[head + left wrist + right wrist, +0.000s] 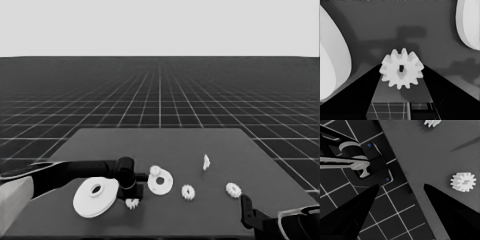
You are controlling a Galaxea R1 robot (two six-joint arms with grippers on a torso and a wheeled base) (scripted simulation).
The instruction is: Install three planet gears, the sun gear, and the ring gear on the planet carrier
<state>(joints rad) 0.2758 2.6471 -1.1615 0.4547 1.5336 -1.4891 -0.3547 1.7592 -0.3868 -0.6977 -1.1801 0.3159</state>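
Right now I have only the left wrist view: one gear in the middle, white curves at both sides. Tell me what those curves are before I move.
Observer: They are the two round parts. In the head view the left gripper hangs over your gear, between the larger round part and the smaller round part.
Operator: Report what is on the smaller one.
Observer: One mounted gear sits at its far left rim.
Operator: List the rest.
Observer: A middle gear and a right-hand gear lie loose to its right, with a thin white piece behind them. The right gripper is parked open at the table's near right corner.
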